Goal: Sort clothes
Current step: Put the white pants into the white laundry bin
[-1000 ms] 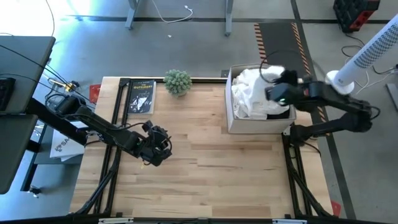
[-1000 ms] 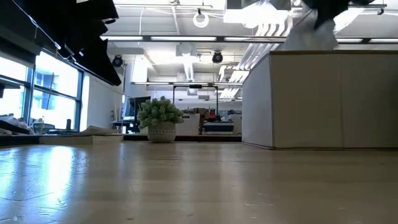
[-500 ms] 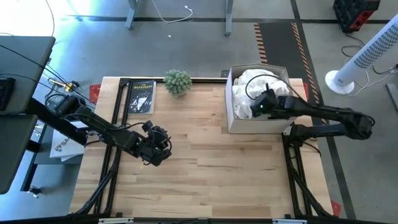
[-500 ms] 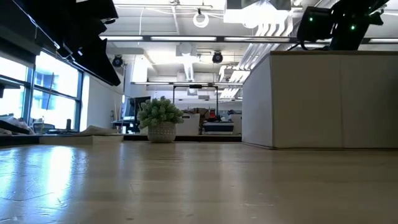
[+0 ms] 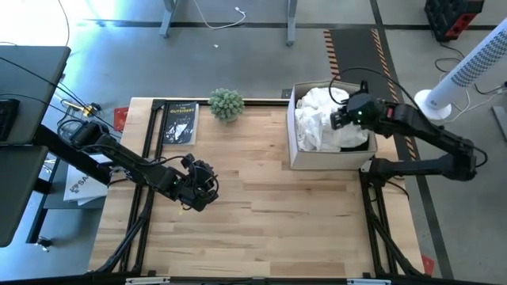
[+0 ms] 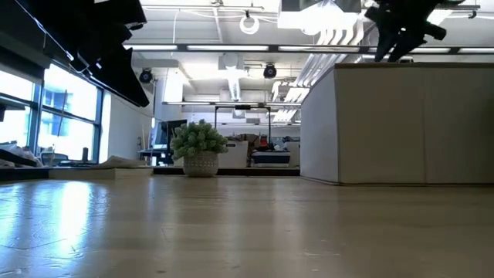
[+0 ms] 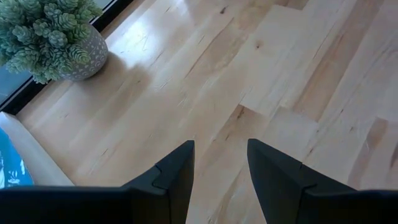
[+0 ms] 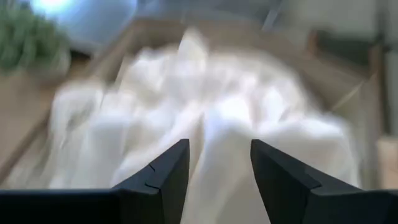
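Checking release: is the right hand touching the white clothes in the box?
Cannot tell. Right wrist view: right hand open over white clothes, gap unclear.

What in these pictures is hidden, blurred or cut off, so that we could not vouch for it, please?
- White clothes: right wrist view is motion-blurred; separate garments cannot be counted.
- Inside of the box: low view shows only its outer wall.
- Right gripper: low view cuts it at the top edge.
- Book: lettering below the title too small in the high view.

Soft, creased white cloth clothes point(image 5: 321, 119) fill a matt cardboard box point(image 5: 326, 159) on a smooth pale-wood table point(image 5: 261, 206).
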Tool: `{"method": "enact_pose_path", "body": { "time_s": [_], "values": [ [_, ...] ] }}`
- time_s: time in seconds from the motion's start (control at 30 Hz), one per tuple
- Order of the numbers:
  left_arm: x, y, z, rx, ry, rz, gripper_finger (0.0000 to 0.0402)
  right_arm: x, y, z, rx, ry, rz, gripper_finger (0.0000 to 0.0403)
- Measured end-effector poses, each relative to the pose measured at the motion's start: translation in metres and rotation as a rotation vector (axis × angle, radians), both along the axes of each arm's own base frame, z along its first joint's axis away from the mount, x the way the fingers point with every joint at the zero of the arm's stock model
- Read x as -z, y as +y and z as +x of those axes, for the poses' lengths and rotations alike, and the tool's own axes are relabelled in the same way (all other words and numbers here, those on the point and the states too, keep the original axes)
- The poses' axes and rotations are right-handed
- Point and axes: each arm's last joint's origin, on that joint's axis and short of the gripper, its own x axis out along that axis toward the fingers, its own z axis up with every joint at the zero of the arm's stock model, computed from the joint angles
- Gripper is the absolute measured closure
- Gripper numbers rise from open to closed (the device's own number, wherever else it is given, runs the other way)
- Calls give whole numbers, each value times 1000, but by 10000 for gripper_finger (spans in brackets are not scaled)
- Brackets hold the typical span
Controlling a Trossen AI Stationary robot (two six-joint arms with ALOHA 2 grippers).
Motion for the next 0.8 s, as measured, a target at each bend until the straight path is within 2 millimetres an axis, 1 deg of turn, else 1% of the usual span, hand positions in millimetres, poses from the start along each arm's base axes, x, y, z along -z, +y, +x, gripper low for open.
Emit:
{"method": "enact_pose_path", "body": {
  "time_s": [0.07, 0.1, 0.17, 0.27, 0.33, 0.4, 0.43, 0.5, 0.53, 0.67, 0.73, 0.8],
  "values": [
    [0, 0, 0, 1, 0, 0, 255, 7, -3, 2, 35, -11, -101, 234],
    [0, 0, 0, 1, 0, 0, 255, 14, -5, 4, 48, -14, -133, 234],
    [0, 0, 0, 1, 0, 1, 255, 35, -13, 11, 74, -30, -179, 234],
    [0, 0, 0, -4, -6, 13, 255, 80, -27, 17, 120, -40, -203, 234],
    [0, 0, 0, -4, -6, 13, 255, 116, -36, 17, 167, -58, -189, 234],
    [0, 0, 0, -2, -6, 13, 255, 147, -42, 14, 226, -115, -175, 234],
    [0, -1, -1, 1, -6, 13, 255, 160, -45, 12, 249, -147, -169, 234],
    [0, -2, -1, 5, -6, 13, 255, 178, -50, 8, 290, -204, -165, 234],
    [0, -2, -1, 8, -5, 13, 255, 183, -51, 6, 305, -209, -161, 234],
    [0, -2, -1, 5, -10, 17, 255, 185, -53, 6, 286, -196, -157, 234],
    [-1, -3, -1, -12, -31, 23, 255, 177, -54, 8, 232, -167, -155, 234],
    [-4, -3, -3, -31, -65, 20, 255, 161, -53, 9, 181, -158, -145, 234]
  ]
}}
